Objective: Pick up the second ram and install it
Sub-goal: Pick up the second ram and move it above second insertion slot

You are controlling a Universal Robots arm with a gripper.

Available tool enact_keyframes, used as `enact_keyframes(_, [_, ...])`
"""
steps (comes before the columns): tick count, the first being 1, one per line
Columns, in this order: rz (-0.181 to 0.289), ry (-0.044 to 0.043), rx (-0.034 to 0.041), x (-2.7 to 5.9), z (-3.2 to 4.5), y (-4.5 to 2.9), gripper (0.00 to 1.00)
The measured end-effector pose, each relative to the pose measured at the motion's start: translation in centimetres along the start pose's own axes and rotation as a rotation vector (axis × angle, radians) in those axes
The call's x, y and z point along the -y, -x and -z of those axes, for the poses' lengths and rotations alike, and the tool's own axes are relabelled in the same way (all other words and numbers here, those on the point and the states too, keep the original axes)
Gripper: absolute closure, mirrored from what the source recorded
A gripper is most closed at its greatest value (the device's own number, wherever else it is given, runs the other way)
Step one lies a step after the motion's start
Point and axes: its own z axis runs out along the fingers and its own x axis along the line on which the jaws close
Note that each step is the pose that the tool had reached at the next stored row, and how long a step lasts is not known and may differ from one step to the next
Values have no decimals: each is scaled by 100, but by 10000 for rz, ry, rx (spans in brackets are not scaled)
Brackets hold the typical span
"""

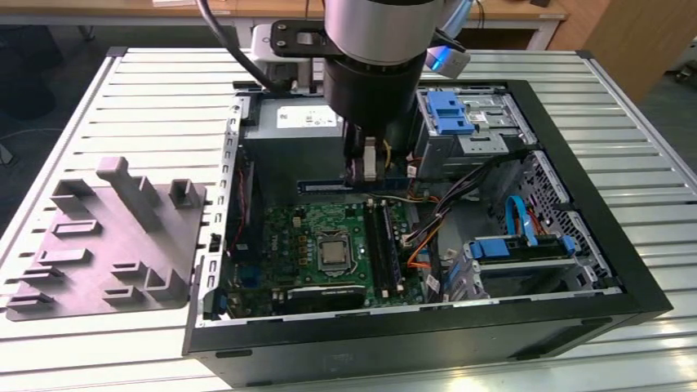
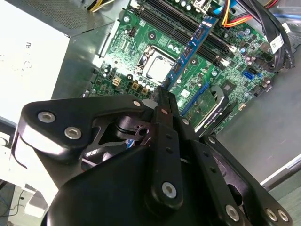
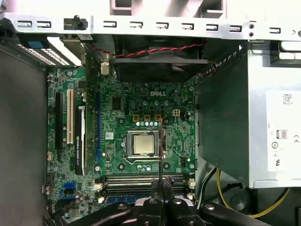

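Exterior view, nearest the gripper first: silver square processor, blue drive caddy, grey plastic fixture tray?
1. Silver square processor, on the motherboard, by the gripper holding the second ram.
2. Blue drive caddy, the exterior view's right.
3. Grey plastic fixture tray, outside the case, the exterior view's left.

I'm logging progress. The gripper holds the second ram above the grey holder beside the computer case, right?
Not quite. The gripper does hold the second ram, but above the motherboard inside the computer case, not above the grey holder. The exterior view shows it: the holder lies outside the case, at that view's left.
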Motion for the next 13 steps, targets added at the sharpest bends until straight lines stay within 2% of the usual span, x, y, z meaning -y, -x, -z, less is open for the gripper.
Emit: enact_keyframes(13, [0, -1, 2, 5, -61, -19, 89])
